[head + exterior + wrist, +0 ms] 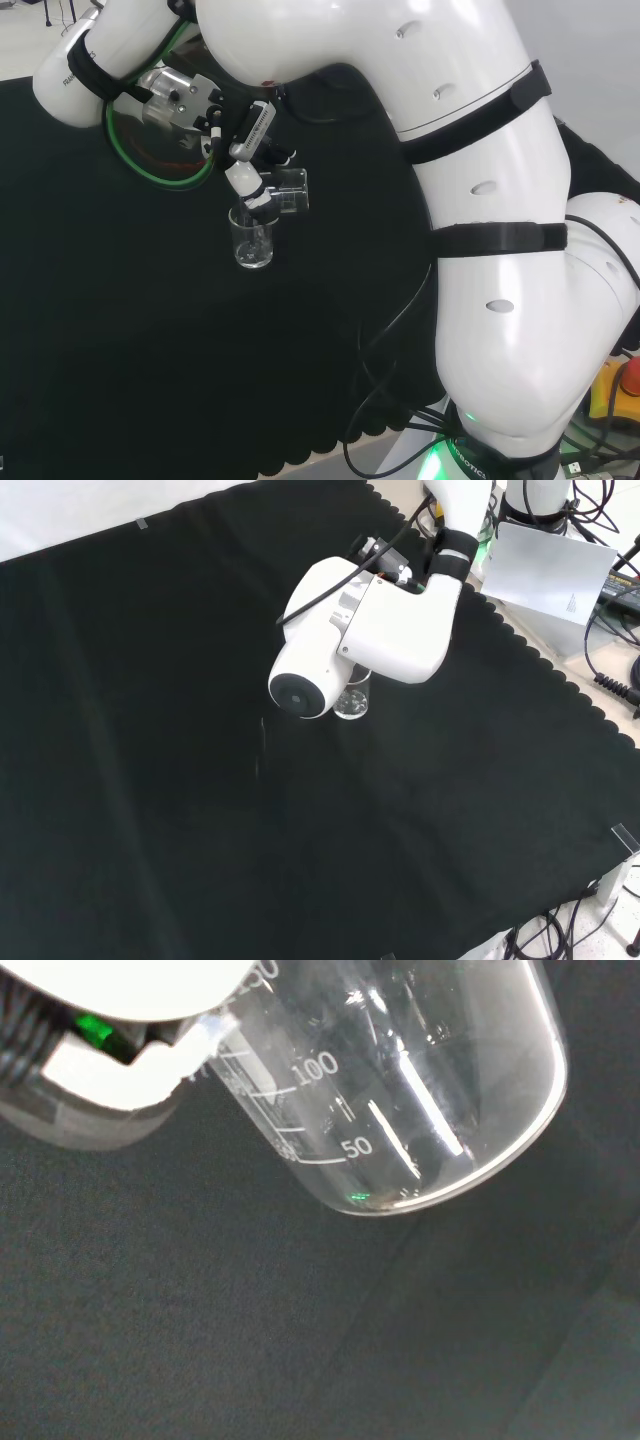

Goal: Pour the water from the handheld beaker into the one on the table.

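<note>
Two clear beakers meet near the middle of the black-clothed bench. In the head view, going from the left, a loop of green cable hangs by the wrist. Next comes the hand, its fingers curled round the handheld beaker, which lies tipped on its side. Its mouth hangs just above the table beaker, which stands upright on the cloth, so anything leaving the lip would fall inside; that reads as the pouring pose. The wrist view shows the held glass's rounded base and graduation marks; whether water remains in it cannot be told. To the right, the arm's white links fill the frame. In the front view a link hides the hand, leaving the standing beaker's lower part visible beneath it.
</note>
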`<state>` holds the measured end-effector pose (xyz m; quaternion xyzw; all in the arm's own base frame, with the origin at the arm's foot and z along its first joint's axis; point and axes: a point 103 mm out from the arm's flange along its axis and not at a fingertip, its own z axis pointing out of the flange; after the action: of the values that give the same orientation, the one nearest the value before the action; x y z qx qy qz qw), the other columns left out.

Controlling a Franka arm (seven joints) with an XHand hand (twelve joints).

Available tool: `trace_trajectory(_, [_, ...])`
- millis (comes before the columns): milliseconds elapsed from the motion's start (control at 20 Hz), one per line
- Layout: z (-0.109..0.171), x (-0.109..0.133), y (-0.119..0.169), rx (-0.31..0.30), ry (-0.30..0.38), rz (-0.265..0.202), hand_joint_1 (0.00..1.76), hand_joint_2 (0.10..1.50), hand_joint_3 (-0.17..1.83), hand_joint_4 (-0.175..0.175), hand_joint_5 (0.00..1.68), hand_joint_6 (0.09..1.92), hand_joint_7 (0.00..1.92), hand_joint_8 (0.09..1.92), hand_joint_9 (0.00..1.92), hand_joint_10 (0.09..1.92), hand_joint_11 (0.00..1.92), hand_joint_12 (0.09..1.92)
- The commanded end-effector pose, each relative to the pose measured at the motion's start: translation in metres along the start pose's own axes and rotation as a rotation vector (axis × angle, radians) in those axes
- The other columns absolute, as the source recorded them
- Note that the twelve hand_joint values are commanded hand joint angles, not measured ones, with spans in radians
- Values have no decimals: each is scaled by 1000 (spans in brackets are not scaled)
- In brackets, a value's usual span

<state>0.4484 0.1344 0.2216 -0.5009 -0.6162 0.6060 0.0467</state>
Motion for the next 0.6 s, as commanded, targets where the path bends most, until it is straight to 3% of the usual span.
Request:
trace_trajectory(50, [-4, 2, -2, 6, -12, 6, 1316, 505, 965, -175, 1217, 891, 1276, 867, 1543, 817, 1322, 921])
trace_trajectory(300, [-2, 0, -1, 1, -35, 33, 1316, 505, 966, -175, 1217, 891, 1276, 867, 1544, 818, 1322, 921])
trace_trajectory(600, [-2, -1, -1, 7, -31, 29, 1316, 505, 965, -175, 1217, 891, 1276, 868, 1544, 818, 1322, 921])
